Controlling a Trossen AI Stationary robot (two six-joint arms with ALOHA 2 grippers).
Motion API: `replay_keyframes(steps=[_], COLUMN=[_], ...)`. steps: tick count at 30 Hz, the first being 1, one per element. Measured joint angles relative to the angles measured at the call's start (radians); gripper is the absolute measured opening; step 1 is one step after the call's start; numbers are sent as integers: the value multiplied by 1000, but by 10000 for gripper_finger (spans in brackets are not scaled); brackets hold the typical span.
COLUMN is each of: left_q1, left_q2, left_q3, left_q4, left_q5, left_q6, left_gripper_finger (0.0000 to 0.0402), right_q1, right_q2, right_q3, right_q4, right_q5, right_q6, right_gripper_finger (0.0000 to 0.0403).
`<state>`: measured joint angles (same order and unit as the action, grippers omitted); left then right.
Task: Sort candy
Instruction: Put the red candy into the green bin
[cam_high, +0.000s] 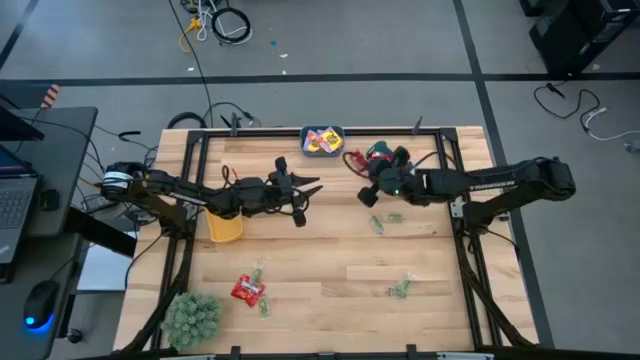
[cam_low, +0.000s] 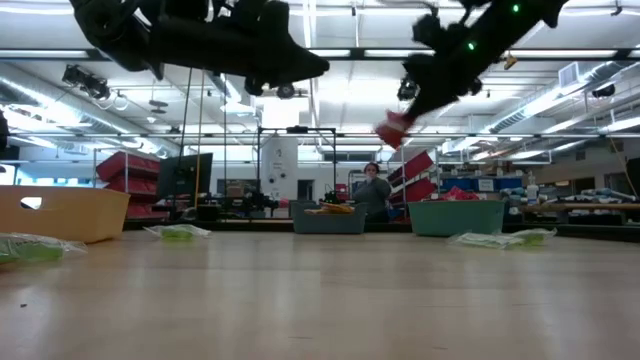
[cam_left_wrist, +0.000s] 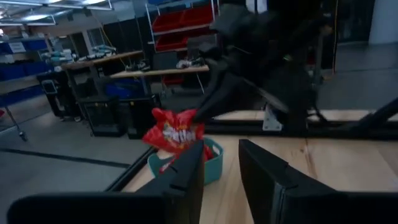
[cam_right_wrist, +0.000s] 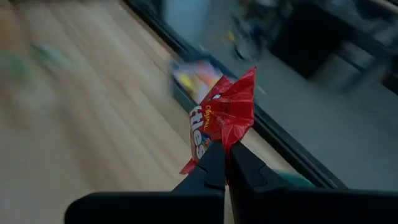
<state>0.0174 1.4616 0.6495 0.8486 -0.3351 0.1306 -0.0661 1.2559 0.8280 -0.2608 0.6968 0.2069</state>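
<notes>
Above the far half of the table (cam_high: 330, 270), right claw (cam_right_wrist: 225, 163) clamped on a red candy packet (cam_right_wrist: 221, 115), fingers pinched tight on its lower edge, packet lifted clear of the wood. Near the teal bin (cam_high: 378, 155) at the far right, with the bin of yellow packets (cam_high: 322, 141) just beside along the far edge. Left claw (cam_high: 312, 187) raised over the table's middle left, fingers parted, nothing between them, pointed toward the right claw. Yellow bin (cam_high: 225, 226) below the left arm. On the wood nearer the front: another red packet (cam_high: 248, 290) at left, pale green pieces (cam_high: 401, 288) at right, more green pieces (cam_high: 385, 220) under the right arm. Green fuzzy ball (cam_high: 191, 317) at the near left corner. In the low view, a person (cam_low: 373, 190) far behind the table.
</notes>
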Motion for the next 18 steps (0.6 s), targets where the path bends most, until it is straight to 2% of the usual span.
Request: replay_keyframes(steps=[2, 8, 14, 18], left_q1=[15, 79, 88, 87], left_q2=[2, 11, 11, 11], left_q3=[0, -1, -1, -1], left_q4=[-10, 4, 13, 6], left_q5=[28, 296, 314, 315], left_q6=[1, -56, -50, -45], left_gripper_finger=[90, 9, 3, 3], right_q1=[-46, -200, -279, -297], right_q2=[-10, 2, 2, 2], right_q3=[0, -19, -22, -22], right_q4=[-96, -212, -258, -337], right_q5=[1, -66, -182, -201], right_q6=[-1, -59, -180, -223], right_gripper_finger=[0, 0, 0, 0])
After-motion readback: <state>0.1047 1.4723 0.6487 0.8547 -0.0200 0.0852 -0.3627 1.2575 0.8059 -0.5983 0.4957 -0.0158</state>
